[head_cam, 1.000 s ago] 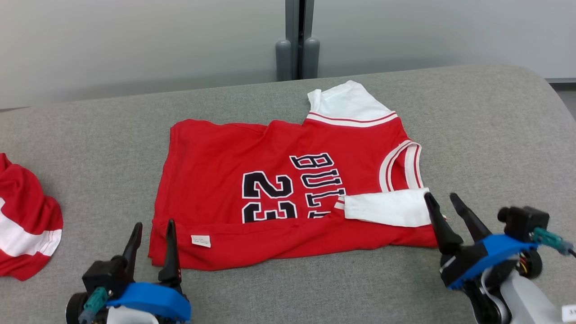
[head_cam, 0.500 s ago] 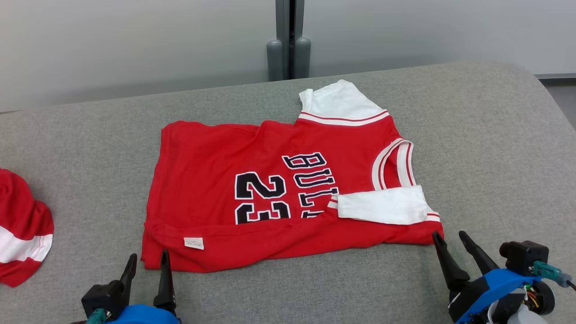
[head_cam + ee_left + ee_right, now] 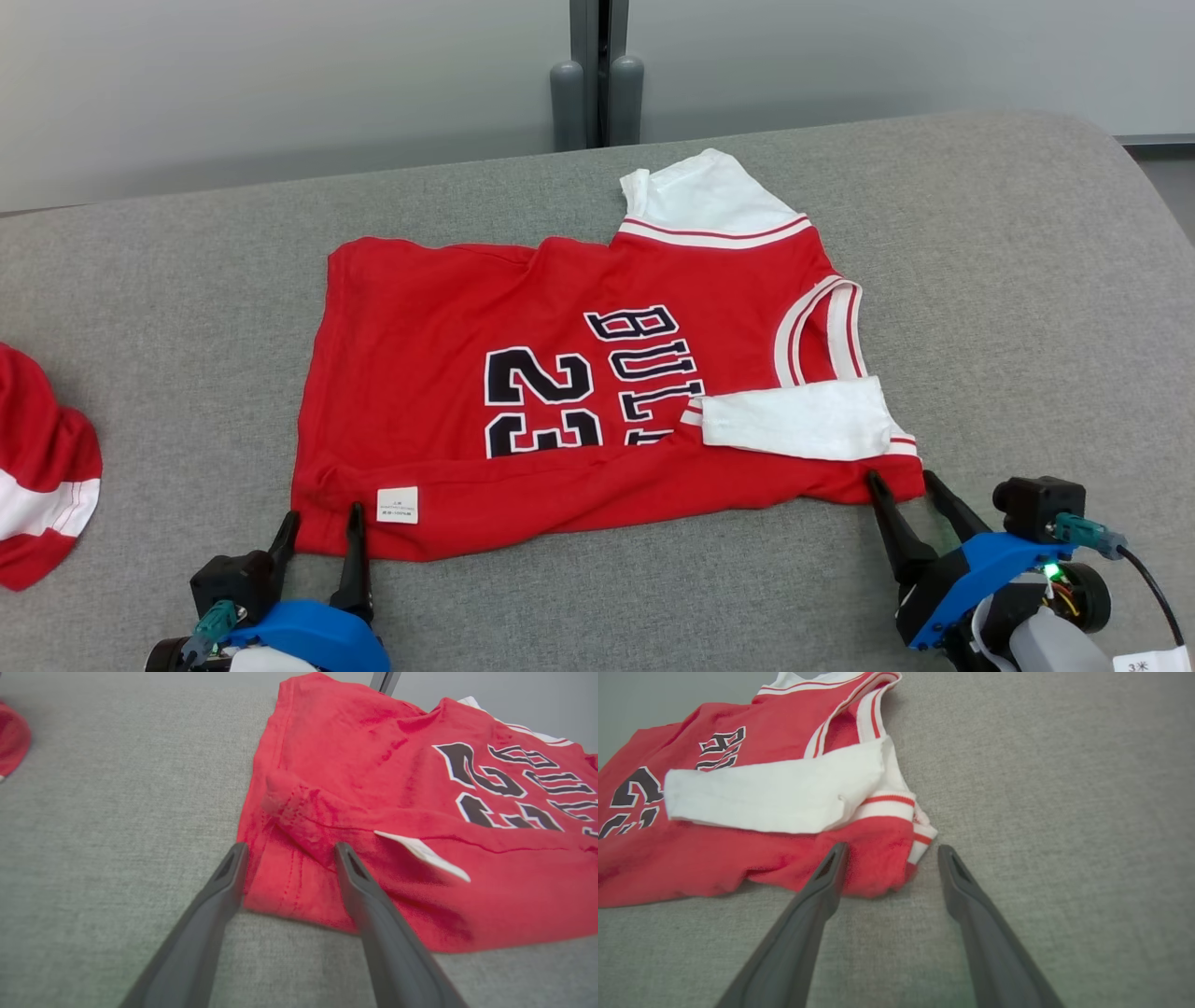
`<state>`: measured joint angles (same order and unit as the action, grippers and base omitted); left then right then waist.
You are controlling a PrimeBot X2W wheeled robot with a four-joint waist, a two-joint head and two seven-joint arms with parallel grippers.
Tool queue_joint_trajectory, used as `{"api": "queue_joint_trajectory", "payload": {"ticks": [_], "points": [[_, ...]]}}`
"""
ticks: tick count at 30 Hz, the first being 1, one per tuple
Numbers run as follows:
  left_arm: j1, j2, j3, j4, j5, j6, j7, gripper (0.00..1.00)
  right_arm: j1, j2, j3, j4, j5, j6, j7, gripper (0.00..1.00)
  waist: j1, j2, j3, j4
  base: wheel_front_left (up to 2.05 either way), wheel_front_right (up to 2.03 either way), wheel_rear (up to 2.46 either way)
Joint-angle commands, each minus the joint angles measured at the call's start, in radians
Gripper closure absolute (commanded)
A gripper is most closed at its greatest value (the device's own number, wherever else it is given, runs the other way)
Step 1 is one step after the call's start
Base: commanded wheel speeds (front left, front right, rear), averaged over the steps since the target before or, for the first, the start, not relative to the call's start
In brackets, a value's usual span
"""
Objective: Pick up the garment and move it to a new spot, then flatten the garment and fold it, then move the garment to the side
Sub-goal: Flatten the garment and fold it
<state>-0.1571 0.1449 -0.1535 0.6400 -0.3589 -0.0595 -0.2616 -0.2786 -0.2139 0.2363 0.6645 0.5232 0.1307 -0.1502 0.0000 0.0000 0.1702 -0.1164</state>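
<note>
1. As the garment (image 3: pixel 560 373) lies part-folded on the table (image 3: pixel 1027 280), its long axis is seen running from 9 to 3 o'clock
2. Its near corners are bracketed by the left end effector (image 3: pixel 323 511) and the right end effector (image 3: pixel 901 474), both parted and holding nothing
3. Open room is left at 3 o'clock; a second garment (image 3: pixel 37 485) is found at 9 o'clock

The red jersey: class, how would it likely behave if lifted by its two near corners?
The jersey would probably droop limply: its hem lies rumpled beside the left end effector. The folded-over white sleeve may well flop open. It looks thin, so likely light.
</note>
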Motion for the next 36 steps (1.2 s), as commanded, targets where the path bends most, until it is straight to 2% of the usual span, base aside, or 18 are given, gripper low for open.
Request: {"api": "queue_joint_trajectory", "payload": {"ticks": [1, 2, 3, 4, 5, 6, 13, 19, 24, 28, 33, 36], "points": [[-0.018, -0.001, 0.002, 0.016, 0.008, -0.004, -0.005, 0.00, -0.022, 0.010, 0.010, 0.019, 0.007, 0.000, -0.009, 0.00, 0.0000, 0.0000, 0.002, 0.001, 0.00, 0.00, 0.00], [-0.021, -0.002, 0.002, 0.025, 0.009, -0.006, -0.005, 0.00, -0.025, 0.014, 0.017, 0.029, 0.008, 0.000, -0.012, 0.00, 0.0000, 0.0000, 0.002, 0.002, 0.00, 0.00, 0.00], [-0.025, -0.005, 0.003, 0.032, 0.008, -0.009, -0.004, 0.55, -0.029, 0.018, 0.022, 0.036, 0.015, 0.000, -0.018, 0.59, 0.0000, 0.0000, 0.002, 0.003, 0.00, 0.00, 0.00], [-0.028, -0.007, 0.005, 0.038, 0.008, -0.009, -0.004, 0.67, -0.032, 0.020, 0.027, 0.042, 0.020, 0.000, -0.022, 0.87, 0.0000, 0.0000, 0.002, 0.004, 0.00, 0.00, 0.00], [-0.029, -0.010, 0.006, 0.040, 0.010, -0.011, -0.003, 0.95, -0.033, 0.022, 0.032, 0.047, 0.026, 0.000, -0.029, 1.00, 0.0000, 0.0000, 0.001, 0.005, 0.00, 0.00, 0.00], [-0.027, -0.013, 0.009, 0.041, 0.010, -0.012, -0.003, 1.00, -0.034, 0.024, 0.037, 0.051, 0.032, 0.000, -0.034, 1.00, 0.0000, 0.0000, 0.001, 0.006, 0.00, 0.00, 0.00], [0.000, -0.019, 0.042, 0.012, 0.018, -0.017, -0.004, 1.00, -0.030, 0.021, 0.063, 0.061, 0.067, 0.000, -0.076, 1.00, 0.0000, 0.0000, -0.015, 0.011, 0.00, 0.00, 0.00], [0.060, -0.034, 0.068, -0.077, 0.031, -0.007, -0.004, 1.00, 0.018, 0.009, 0.080, 0.018, 0.102, 0.000, -0.094, 1.00, 0.0000, 0.0000, -0.041, 0.012, 0.00, 0.00, 0.00], [0.146, -0.041, 0.090, -0.172, 0.036, 0.001, -0.004, 1.00, 0.097, -0.016, 0.076, -0.066, 0.119, 0.000, -0.097, 1.00, 0.0000, 0.0000, -0.066, 0.017, 0.00, 0.00, 0.00], [0.225, -0.049, 0.098, -0.248, 0.034, 0.023, -0.004, 1.00, 0.191, -0.035, 0.047, -0.154, 0.121, 0.000, -0.080, 1.00, 0.0000, 0.0000, -0.080, 0.029, 0.00, 0.00, 0.00], [0.322, -0.060, 0.089, -0.325, 0.025, 0.047, 0.007, 1.00, 0.321, -0.041, -0.002, -0.277, 0.103, 0.000, -0.020, 1.00, 0.0000, 0.0000, -0.091, 0.038, 0.00, 0.00, 0.00], [0.369, -0.057, 0.082, -0.354, 0.022, 0.050, 0.020, 1.00, 0.398, -0.021, -0.032, -0.348, 0.086, 0.000, 0.032, 1.00, 0.0000, 0.0000, -0.101, 0.045, 0.00, 0.00, 0.00]]}}
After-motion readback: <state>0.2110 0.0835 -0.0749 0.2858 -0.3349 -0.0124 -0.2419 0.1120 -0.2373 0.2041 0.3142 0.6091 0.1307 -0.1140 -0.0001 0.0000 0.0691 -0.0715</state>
